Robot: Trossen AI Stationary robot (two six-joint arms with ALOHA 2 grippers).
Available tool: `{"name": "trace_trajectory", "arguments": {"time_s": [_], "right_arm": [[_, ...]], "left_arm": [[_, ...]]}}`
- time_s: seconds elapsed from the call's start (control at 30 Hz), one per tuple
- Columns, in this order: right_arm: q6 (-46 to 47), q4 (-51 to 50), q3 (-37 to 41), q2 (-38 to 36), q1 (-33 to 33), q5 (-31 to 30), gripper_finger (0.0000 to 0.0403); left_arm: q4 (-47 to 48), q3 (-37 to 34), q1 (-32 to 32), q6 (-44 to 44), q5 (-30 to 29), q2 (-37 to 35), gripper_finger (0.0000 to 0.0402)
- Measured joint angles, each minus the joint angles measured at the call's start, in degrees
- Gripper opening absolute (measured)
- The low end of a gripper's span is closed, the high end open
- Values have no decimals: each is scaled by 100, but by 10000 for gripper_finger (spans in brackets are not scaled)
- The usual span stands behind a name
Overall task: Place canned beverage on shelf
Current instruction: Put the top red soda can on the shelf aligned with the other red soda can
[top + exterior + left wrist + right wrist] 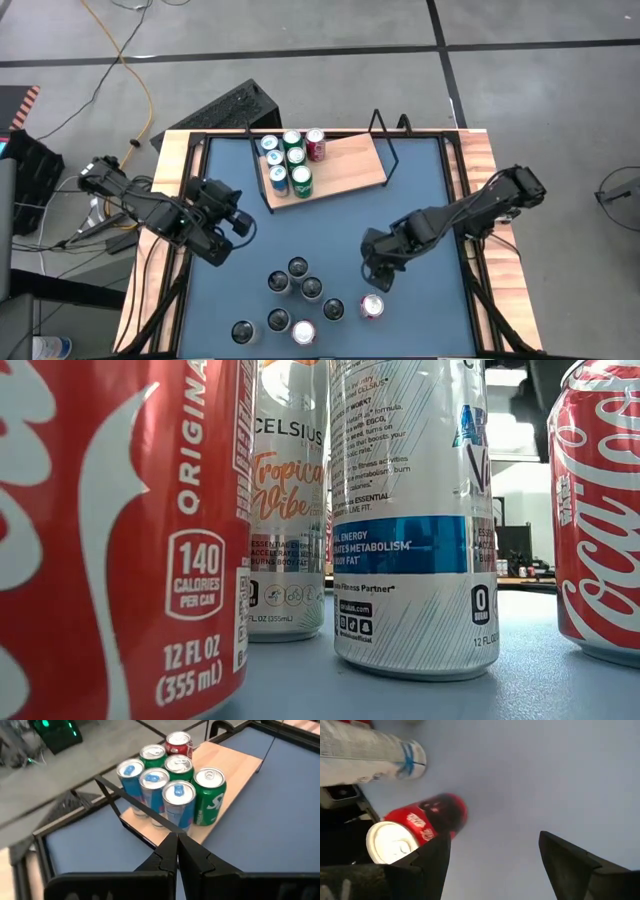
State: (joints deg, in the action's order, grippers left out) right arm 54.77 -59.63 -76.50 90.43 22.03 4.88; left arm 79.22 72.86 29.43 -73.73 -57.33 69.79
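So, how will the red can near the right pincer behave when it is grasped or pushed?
The red can stands upright on the blue tabletop, so a high push would probably tip it and let it roll. Its smooth round wall looks slippery; the open right pincer should likely close squarely across it. Its weight cannot be judged.

Red cola can (372, 306) upright on blue table; wooden shelf (350, 160) holds seven cans.
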Motion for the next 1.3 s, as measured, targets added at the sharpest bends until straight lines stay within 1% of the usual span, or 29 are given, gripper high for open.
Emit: {"name": "trace_trajectory", "arguments": {"time_s": [0.07, 0.2, 0.27, 0.37, 0.57, 0.63, 0.77, 0.87, 0.93, 1.03, 1.2, 1.3], "right_arm": [[-322, -97, -102, -77, -94, -78, 285], [-650, -778, -463, -137, -164, -569, 285], [-783, -1063, -692, -111, -104, -834, 285], [-967, -1076, -897, -111, 80, -1214, 285], [-613, -1286, -913, -108, 341, -1299, 285], [-448, -1195, -913, -99, 479, -1297, 285], [44, -1013, -913, 118, 743, -1243, 285], [256, -1029, -1100, 428, 856, -1234, 285], [244, -1051, -1342, 693, 940, -1236, 285], [176, -1197, -1921, 1110, 993, -1277, 285], [85, -2050, -3069, 1763, 1067, -1550, 285], [274, -2426, -3509, 2028, 1067, -1518, 285]], "left_arm": [[-169, -2, -45, -11, 96, 28, 0], [-517, -2, -202, 144, 18, 63, 0], [-707, -2, -285, 215, 98, 66, 0], [-894, -2, -345, 215, 289, 65, 0], [-1120, -2, -345, 120, 349, 80, 0], [-1128, -2, -345, 131, 383, 82, 0], [-1125, -2, -345, 233, 524, 83, 0], [-1124, -2, -345, 518, 554, 83, 0], [-1126, -2, -345, 732, 569, 84, 0], [-1124, -2, -345, 961, 602, 84, 0], [-1124, -2, -345, 1098, 607, 84, 0], [-1121, -2, -345, 1127, 587, 84, 0]]}}
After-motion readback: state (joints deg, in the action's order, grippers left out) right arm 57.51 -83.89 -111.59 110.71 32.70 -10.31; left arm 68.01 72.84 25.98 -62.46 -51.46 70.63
